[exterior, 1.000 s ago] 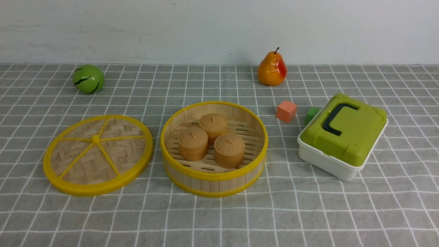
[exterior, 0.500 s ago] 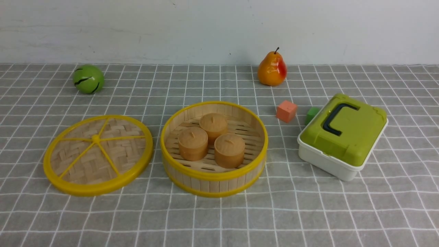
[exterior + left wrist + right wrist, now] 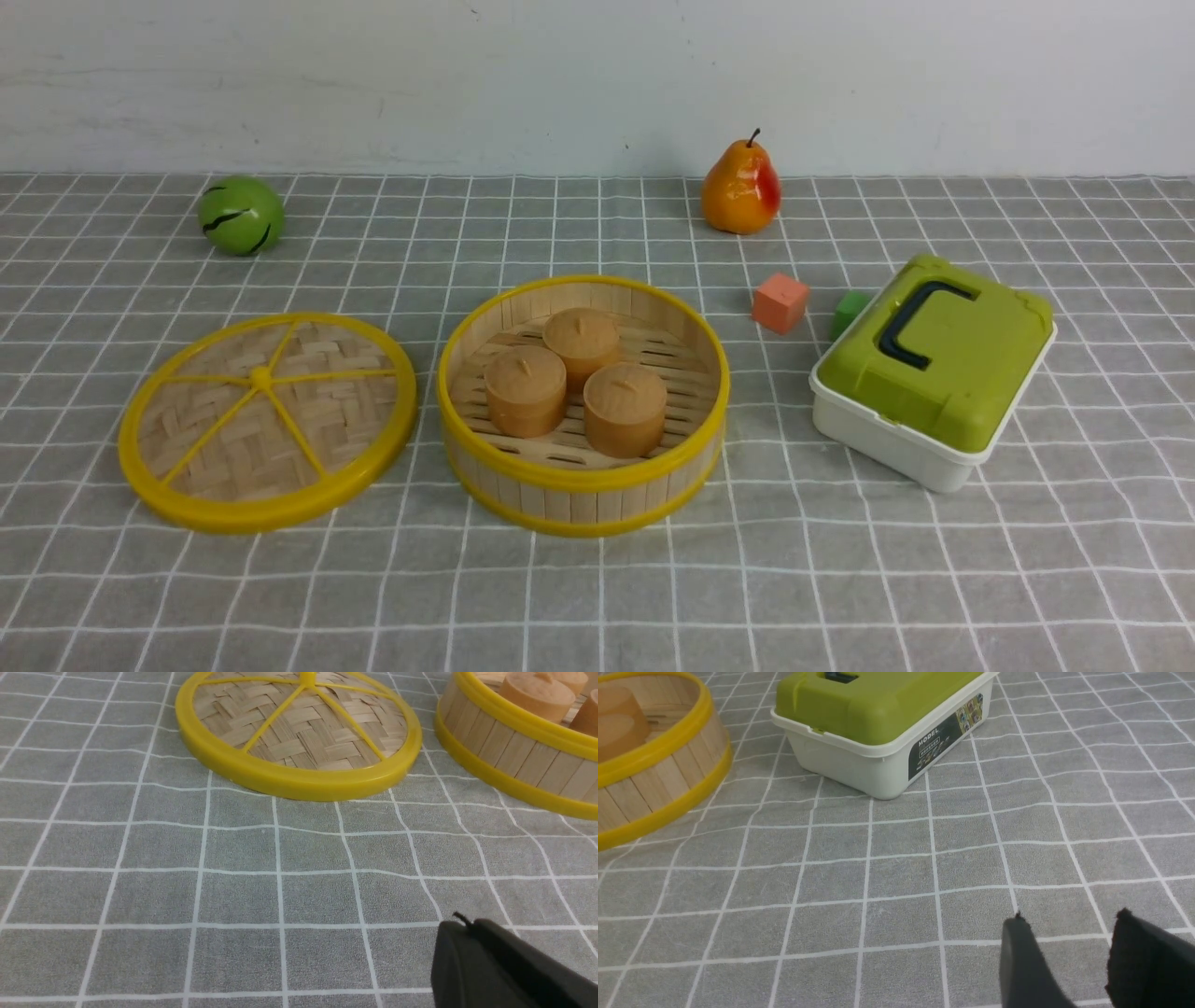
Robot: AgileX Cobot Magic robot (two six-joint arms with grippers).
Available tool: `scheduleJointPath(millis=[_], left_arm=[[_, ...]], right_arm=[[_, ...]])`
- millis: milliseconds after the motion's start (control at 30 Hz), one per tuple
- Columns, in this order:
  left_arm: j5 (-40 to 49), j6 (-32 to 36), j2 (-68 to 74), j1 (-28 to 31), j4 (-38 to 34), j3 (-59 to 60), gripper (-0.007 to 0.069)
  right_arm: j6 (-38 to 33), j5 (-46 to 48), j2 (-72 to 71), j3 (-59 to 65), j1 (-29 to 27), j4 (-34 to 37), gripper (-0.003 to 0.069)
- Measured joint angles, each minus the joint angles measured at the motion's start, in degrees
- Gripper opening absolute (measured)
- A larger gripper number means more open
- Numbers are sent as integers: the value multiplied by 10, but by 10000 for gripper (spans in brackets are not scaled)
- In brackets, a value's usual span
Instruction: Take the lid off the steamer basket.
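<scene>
Yellow-rimmed and flat on the desk (image 3: 840,579), the lid (image 3: 267,422) lies at lower left of the front frame, just beside the steamer basket (image 3: 583,485) at centre, whose three brown cakes (image 3: 579,381) sit uncovered, so I judge the lid removal done with nothing left but parking the arms. My right tool (image 3: 1069,940) hangs over bare cloth with its fingers a little apart and empty. Only one dark finger of the left tool (image 3: 495,961) shows at its frame's lower right, so I cannot tell its width.

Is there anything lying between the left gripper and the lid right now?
Nothing visible. In the left wrist view only bare checked cloth lies between the left gripper and the lid, which rests flat beside the steamer basket.
</scene>
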Motion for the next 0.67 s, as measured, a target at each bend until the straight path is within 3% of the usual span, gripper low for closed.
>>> scheduleJointPath(millis=[667], left_arm=[[0,0,0,0,0,0,9]], right_arm=[[0,0,0,0,0,0,241]])
